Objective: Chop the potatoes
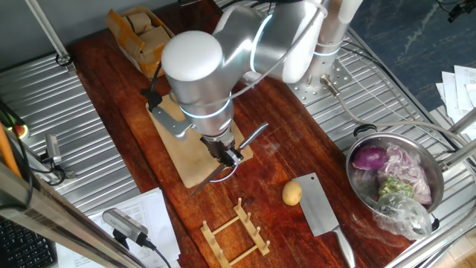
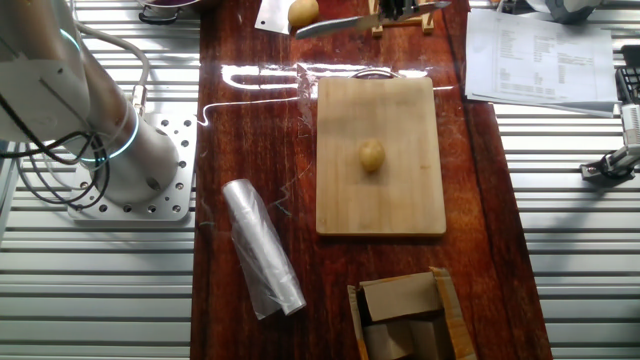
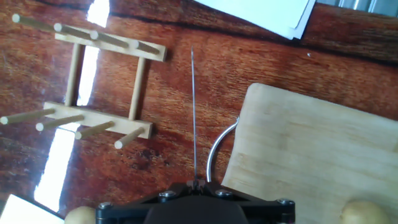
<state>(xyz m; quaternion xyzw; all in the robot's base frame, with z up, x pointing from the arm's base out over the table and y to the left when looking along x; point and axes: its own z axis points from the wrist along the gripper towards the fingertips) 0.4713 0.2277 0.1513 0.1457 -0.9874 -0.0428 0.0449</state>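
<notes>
In the one fixed view, a cardboard box [image 1: 140,37] sits at about 11 o'clock on the dark wooden table [image 1: 104,82], and the arm [image 1: 223,67] reaches over the pale cutting board [image 1: 182,152] at the centre, hiding most of it. The gripper [image 1: 225,155] hangs at the board's near corner by its metal loop handle [image 1: 256,134]; its fingers are too dark and small here to tell how far apart they stand, but a knife can be made out in them. At about 6 o'clock lies a wooden peg rack [image 1: 236,232], and just to its right a whole potato [image 1: 291,193] rests on the table against the blade of a cleaver [image 1: 322,212]. At 4 o'clock a steel bowl [image 1: 355,179] holds a purple onion [image 1: 370,158] and a crumpled plastic bag [image 1: 405,216]. In the other fixed view, a roll of clear plastic [image 2: 262,262] lies at 8 o'clock, and a second potato [image 2: 372,155] sits alone near the board's centre. The hand view shows the rack at upper left, a thin upright blade edge [image 3: 193,112] at centre, and the board at right, with the fingertips at bottom centre.
</notes>
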